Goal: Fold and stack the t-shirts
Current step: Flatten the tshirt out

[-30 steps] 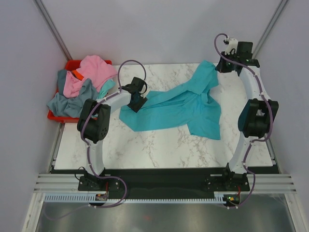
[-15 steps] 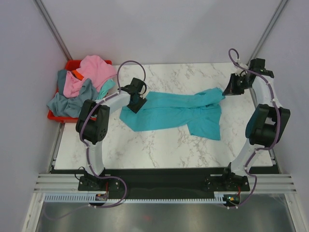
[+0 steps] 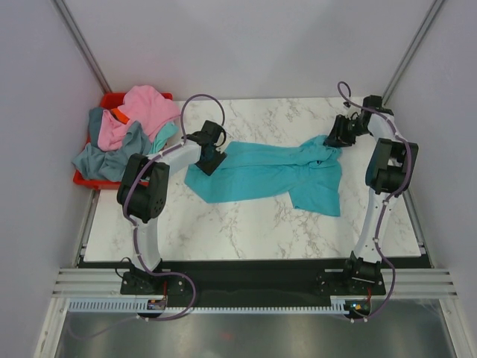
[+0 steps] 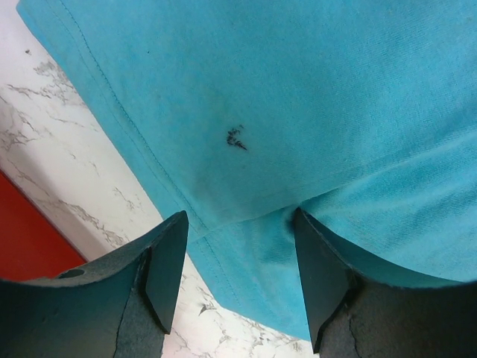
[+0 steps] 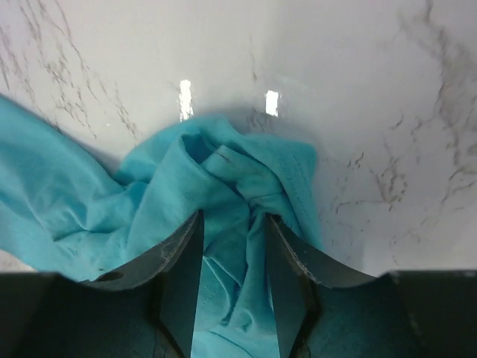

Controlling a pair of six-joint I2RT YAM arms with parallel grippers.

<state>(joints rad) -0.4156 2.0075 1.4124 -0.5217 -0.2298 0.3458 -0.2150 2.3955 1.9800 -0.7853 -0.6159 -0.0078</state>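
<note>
A bright teal t-shirt (image 3: pixel 268 171) lies stretched across the middle of the marble table (image 3: pixel 246 224), bunched at its right end. My left gripper (image 3: pixel 211 158) hovers over the shirt's left hem, jaws wide apart and empty; in the left wrist view (image 4: pixel 240 216) the hem and a small dark mark on the cloth (image 4: pixel 236 138) show. My right gripper (image 3: pixel 335 136) is low at the shirt's bunched right end; in the right wrist view (image 5: pixel 234 218) its jaws stand apart with crumpled cloth (image 5: pixel 223 179) lying loose between them.
A red bin (image 3: pixel 112 99) at the back left holds a heap of other shirts: pink (image 3: pixel 141 104), grey-blue (image 3: pixel 100 160), teal, and an orange patch (image 3: pixel 118 115). The bin's red side shows in the left wrist view (image 4: pixel 22 231). Grey walls close in on the table's back and sides.
My right gripper came down from holding the shirt's right end high at the back, swung right, then moved left and low, leaving the cloth slack. The left arm has not moved.
</note>
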